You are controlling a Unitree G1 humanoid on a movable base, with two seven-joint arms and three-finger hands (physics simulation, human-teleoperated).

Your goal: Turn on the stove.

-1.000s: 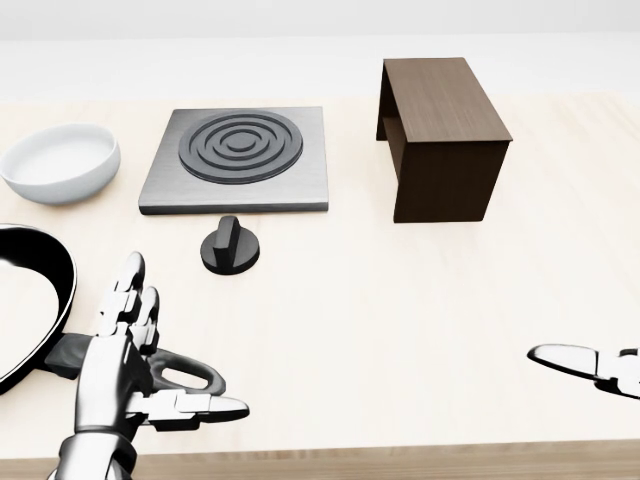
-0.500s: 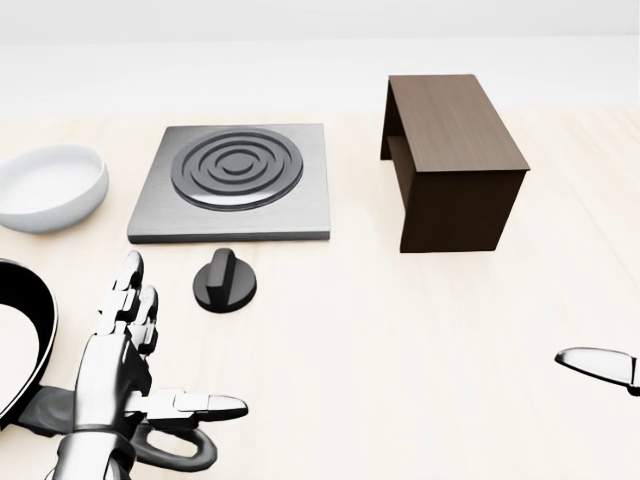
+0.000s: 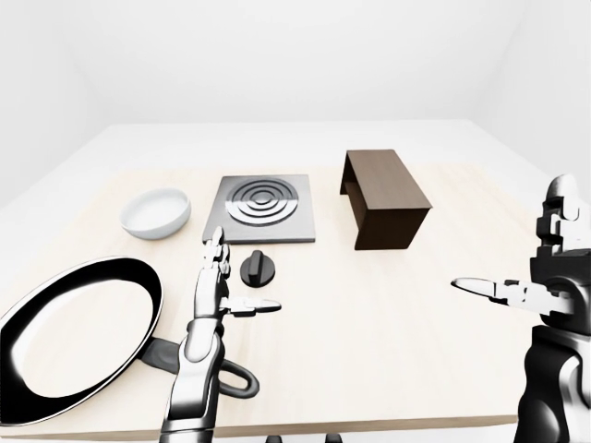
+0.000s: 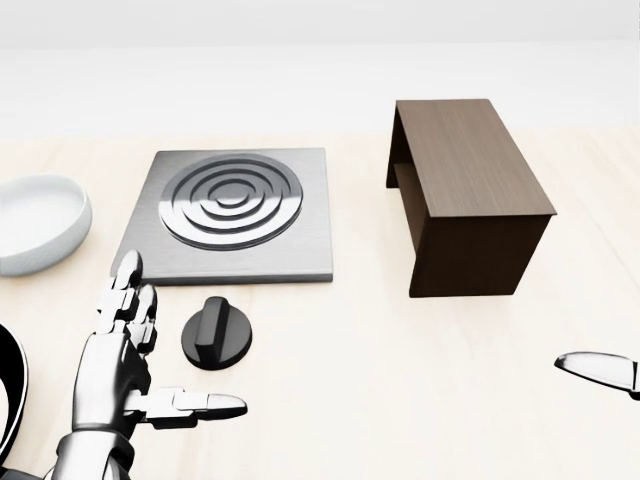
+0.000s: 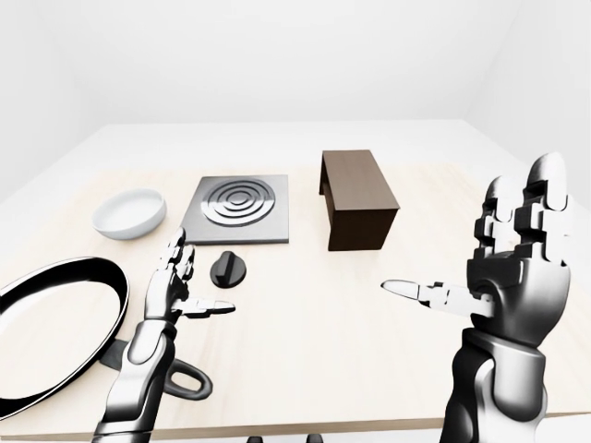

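A grey square stove plate [image 4: 232, 215] with a ringed burner lies on the pale wooden table [image 4: 400, 390]. Its black round knob [image 4: 217, 335] sits just below the plate. My left hand [image 4: 130, 365] hovers open at the knob's lower left, fingers up and thumb [image 4: 205, 405] pointing right, a short gap from the knob. My right hand [image 5: 508, 268] is raised open at the right, palm facing left, holding nothing; only its thumb tip [image 4: 600, 370] shows in the head view.
A dark brown wooden box [image 4: 470, 195] stands right of the stove. A white bowl [image 4: 35, 225] lies left of it. A black frying pan [image 3: 78, 332] rests at the lower left, its handle [image 3: 231, 378] under my left arm.
The whole head view has shifted: stove, knob and box sit lower and larger now, so the camera moved closer. The pan has mostly slid out of the head view's left edge. Both hands stay open.
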